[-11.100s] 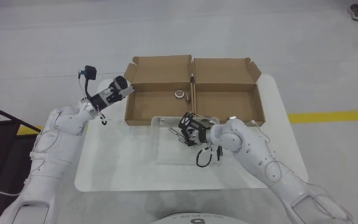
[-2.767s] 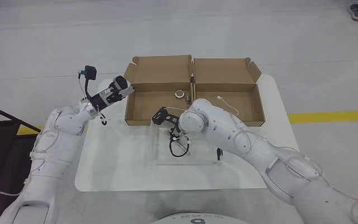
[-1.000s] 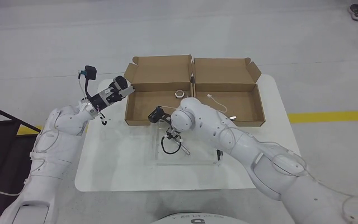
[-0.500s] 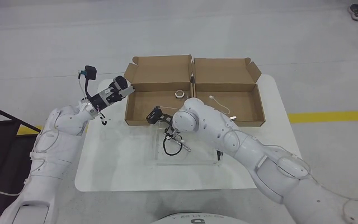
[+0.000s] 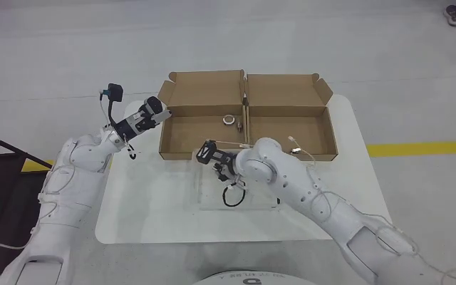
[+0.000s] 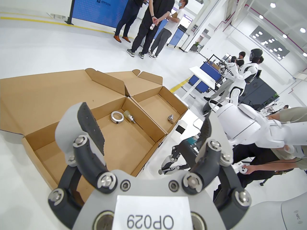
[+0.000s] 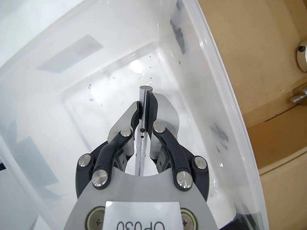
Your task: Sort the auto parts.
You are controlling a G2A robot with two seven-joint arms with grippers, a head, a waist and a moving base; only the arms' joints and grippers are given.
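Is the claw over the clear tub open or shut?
Shut. The right gripper is closed tight on a metal rod, with no gap on either side, over the tub.

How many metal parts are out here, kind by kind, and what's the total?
1 metal ring
1 short stud
1 small pointed fitting
1 metal rod, gripped in the right tool
Total: 4 parts

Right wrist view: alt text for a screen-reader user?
The right gripper is shut on a thin metal rod, pointing into a clear bin. Beside the bin sits a cardboard box with two small metal parts in it.
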